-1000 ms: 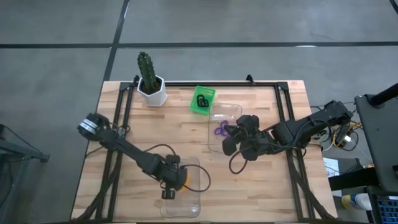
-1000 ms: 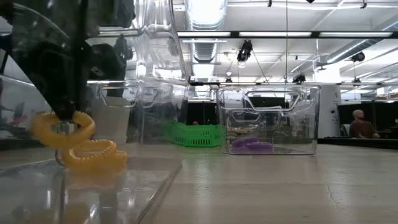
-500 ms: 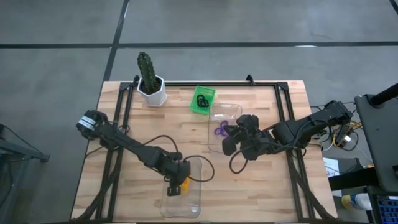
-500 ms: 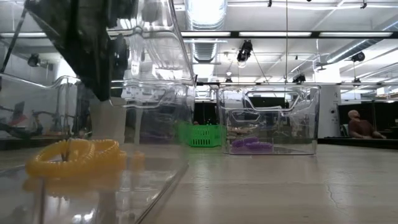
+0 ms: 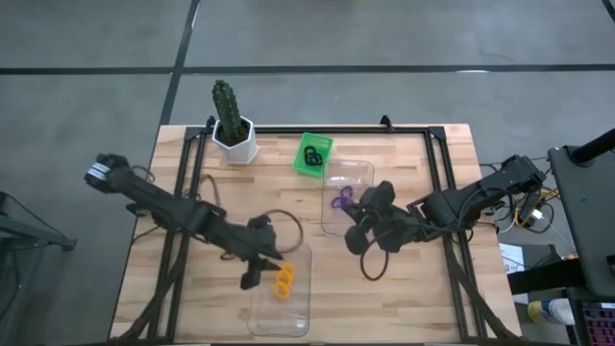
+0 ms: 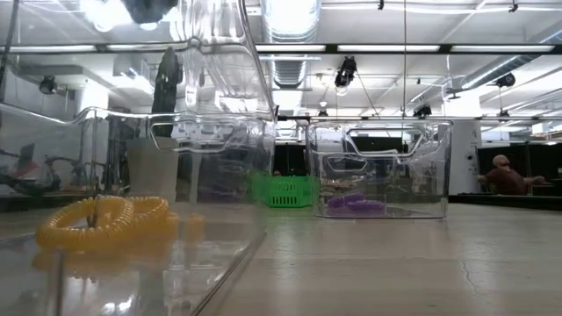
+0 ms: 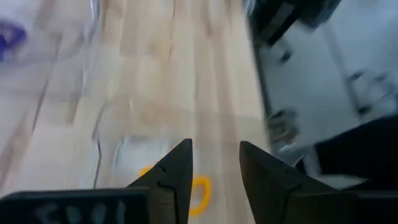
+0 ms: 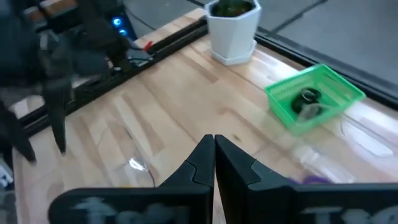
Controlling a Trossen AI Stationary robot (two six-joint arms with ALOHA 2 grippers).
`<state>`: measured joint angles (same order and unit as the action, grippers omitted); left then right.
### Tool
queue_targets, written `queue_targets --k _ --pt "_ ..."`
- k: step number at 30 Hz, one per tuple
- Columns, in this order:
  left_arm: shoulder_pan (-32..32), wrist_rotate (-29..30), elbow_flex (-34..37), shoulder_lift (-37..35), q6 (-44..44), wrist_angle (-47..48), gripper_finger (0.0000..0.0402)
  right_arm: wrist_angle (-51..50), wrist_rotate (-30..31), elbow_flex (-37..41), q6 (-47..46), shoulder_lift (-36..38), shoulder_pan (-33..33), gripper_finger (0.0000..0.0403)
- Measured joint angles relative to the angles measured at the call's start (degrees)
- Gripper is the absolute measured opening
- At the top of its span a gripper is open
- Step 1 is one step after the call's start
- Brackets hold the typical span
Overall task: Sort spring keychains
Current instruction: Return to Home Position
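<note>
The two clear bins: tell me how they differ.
In the high view, the lower bin holds yellow spring keychains; the upper bin holds purple spring keychains. The lower bin sits at the table edge; the upper bin sits mid-table beside the green bin. The part-open left gripper is well above the lower bin; the shut right gripper is high above the upper bin. Both bins are clear plastic.

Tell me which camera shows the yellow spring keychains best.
The low view: the yellow spring keychains lie close and large, coils plain, behind the wall of the clear bin. The high view shows them small, inside that bin. The left wrist view catches only part; the right wrist view none.
</note>
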<state>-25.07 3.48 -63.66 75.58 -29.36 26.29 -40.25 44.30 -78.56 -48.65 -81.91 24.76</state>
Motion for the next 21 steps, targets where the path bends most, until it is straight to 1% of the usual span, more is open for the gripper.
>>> queue_targets --k 3,6,9,11,13,15,17,19,21 --pt "1.5 0.1 3.7 -5.5 0.2 -4.3 0.0123 3.3 0.0 0.9 3.7 0.1 0.7 0.0008" --pt "3.9 0.1 8.9 -11.5 0.2 -11.6 0.0123 9.2 0.0 2.9 7.6 1.2 1.6 0.0008" --pt "6.2 -1.0 14.0 -17.7 0.7 -19.2 0.0123 20.7 -1.7 7.0 13.6 3.5 2.0 0.0008" --pt "7.2 -1.5 17.0 -21.5 1.3 -23.0 0.0123 31.3 -6.1 10.9 17.6 5.7 2.0 0.0008" --pt "7.7 -1.6 19.6 -25.3 2.1 -24.2 0.0123 41.6 -10.5 16.1 20.1 8.1 1.9 0.0008" --pt "7.8 -1.7 22.2 -29.3 2.7 -24.5 0.0123 50.3 -11.5 21.2 21.1 10.4 1.9 0.0008" --pt "7.8 -1.1 24.4 -33.3 2.3 -24.7 0.0123 52.8 -9.3 25.6 22.1 13.5 1.9 0.0008" --pt "7.8 1.7 26.8 -37.0 4.1 -24.5 0.0123 52.6 -6.8 28.9 23.6 16.6 1.7 0.0008" --pt "7.9 4.6 29.1 -40.3 6.6 -24.2 0.0123 52.1 -6.4 32.2 25.7 19.5 1.7 0.0008"
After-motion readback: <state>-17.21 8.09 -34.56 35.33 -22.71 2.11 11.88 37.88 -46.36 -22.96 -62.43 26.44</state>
